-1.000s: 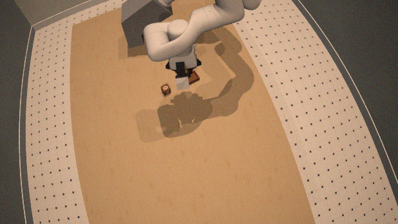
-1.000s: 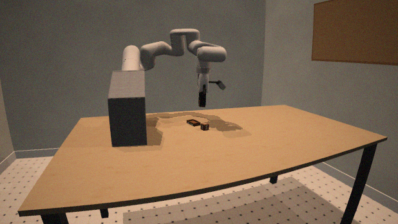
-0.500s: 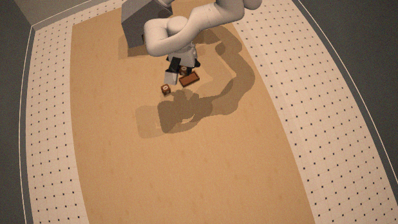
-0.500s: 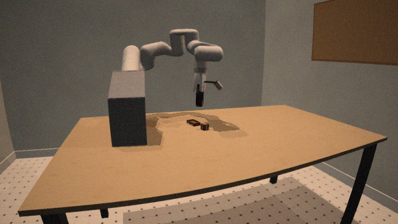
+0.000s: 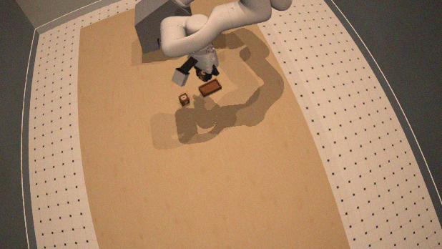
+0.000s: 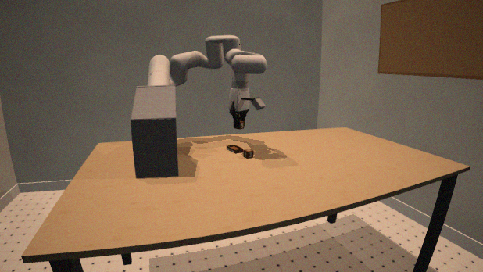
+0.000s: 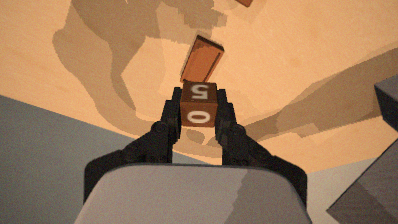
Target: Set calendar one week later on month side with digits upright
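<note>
A small, rigid, probably light cube (image 7: 199, 104) is pinched by its two side faces in the gripper (image 7: 198, 116) at frame centre, above the tray (image 7: 202, 59), its smooth faces perhaps slippery.

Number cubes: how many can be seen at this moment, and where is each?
2. One cube is held in the gripper above the table, faces showing 5 and 0. The other cube stands on the table beside the empty tray.
</note>
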You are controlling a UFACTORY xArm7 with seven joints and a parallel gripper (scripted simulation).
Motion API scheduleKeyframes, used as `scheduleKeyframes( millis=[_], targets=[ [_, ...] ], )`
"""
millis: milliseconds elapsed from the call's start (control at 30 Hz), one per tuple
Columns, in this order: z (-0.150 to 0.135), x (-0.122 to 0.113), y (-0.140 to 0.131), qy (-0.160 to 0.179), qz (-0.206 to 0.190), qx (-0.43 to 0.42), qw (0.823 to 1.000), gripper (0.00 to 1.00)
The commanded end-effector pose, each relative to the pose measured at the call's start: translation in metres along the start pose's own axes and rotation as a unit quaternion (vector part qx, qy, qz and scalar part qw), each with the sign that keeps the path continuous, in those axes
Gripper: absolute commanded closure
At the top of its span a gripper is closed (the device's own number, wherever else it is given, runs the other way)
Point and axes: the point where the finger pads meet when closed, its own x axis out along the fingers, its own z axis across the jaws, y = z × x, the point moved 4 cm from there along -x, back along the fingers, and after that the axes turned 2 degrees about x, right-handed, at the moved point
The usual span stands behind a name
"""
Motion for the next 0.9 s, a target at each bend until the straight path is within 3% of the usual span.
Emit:
scheduleKeyframes(
  millis=[0, 367, 867],
  targets=[
    [0.0036, -0.0028, -0.0032, -0.002, 0.003, 0.087, 0.996, 0.71],
    [0.0082, -0.0041, -0.0081, 0.001, 0.004, 0.183, 0.983, 0.71],
    [0.0085, -0.0042, -0.0084, 0.001, 0.004, 0.188, 0.982, 0.71]
  ],
)
